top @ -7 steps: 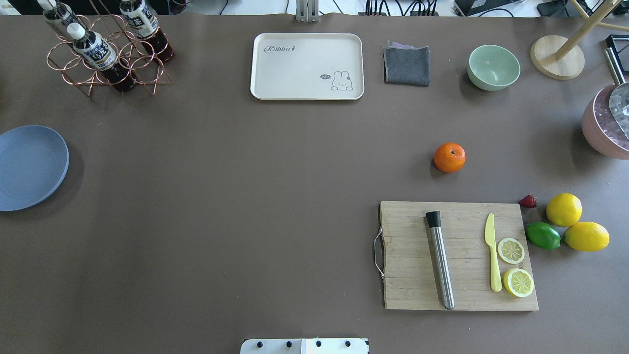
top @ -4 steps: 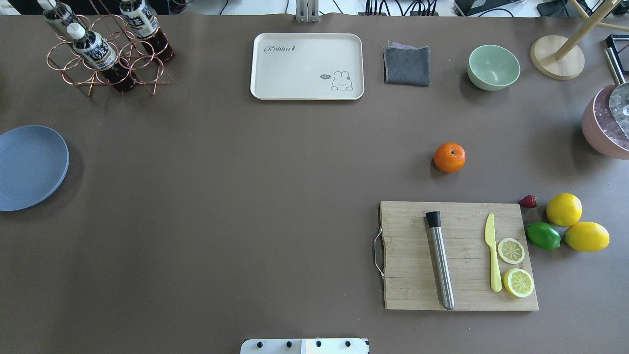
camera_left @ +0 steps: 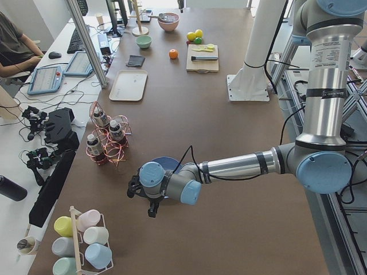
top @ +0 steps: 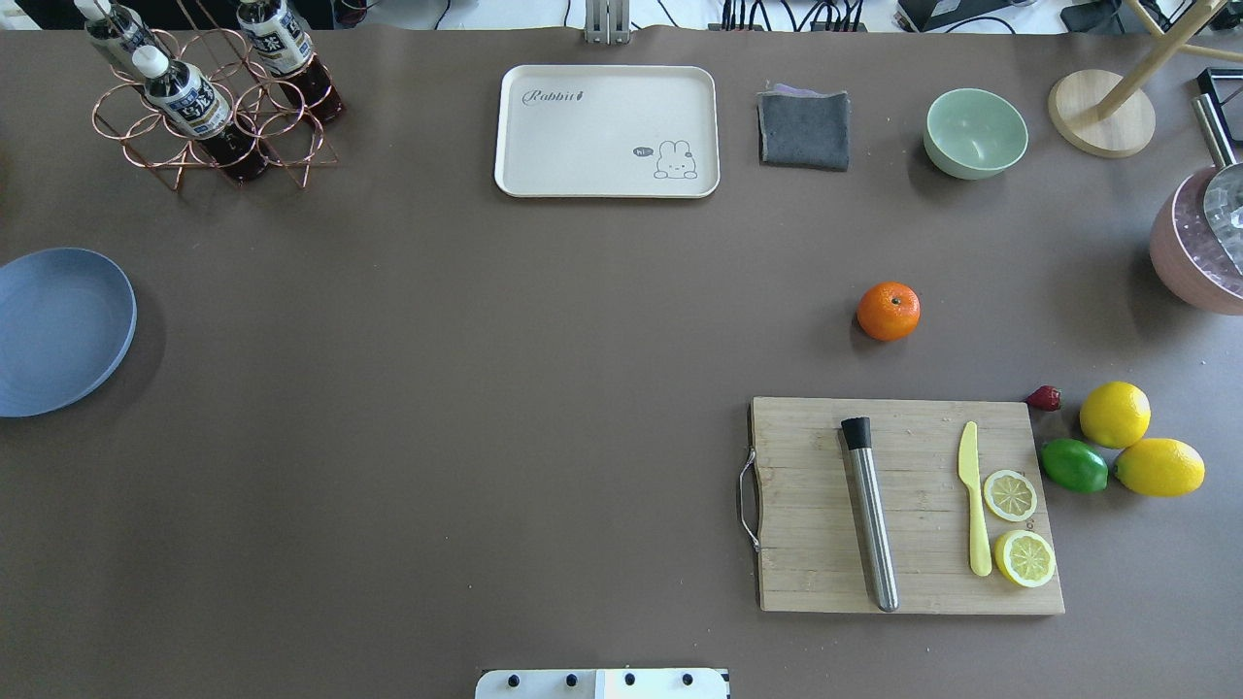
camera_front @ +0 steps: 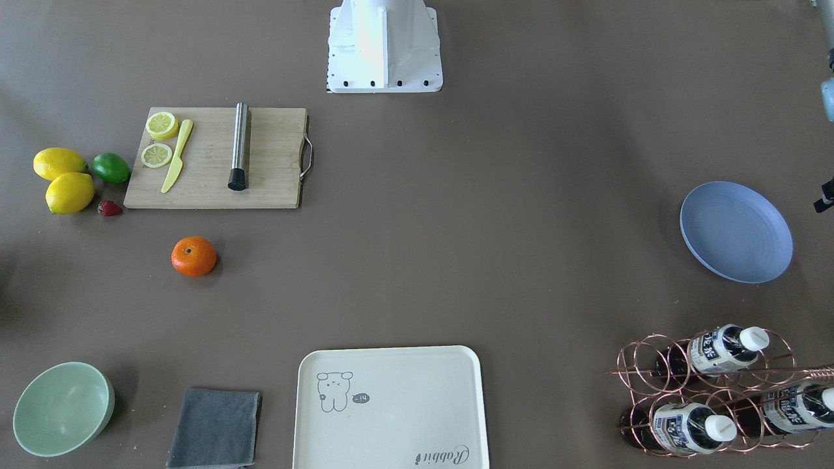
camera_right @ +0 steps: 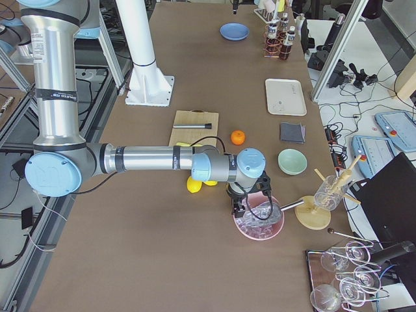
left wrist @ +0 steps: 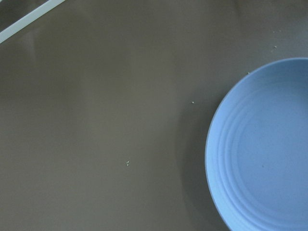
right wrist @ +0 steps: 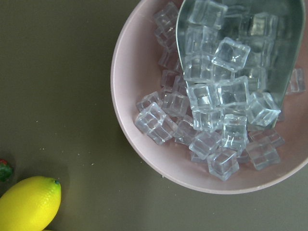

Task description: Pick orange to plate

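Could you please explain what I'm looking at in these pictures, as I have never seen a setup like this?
These are two robot arms at a brown table, each ending in a two-finger gripper. Two cameras look down from above, two look along the table from its ends, and one sits on each wrist. The orange lies alone on the table, far from the blue plate. The left gripper hangs near the plate; the right gripper hangs by a pink bowl of ice cubes. Both are open.
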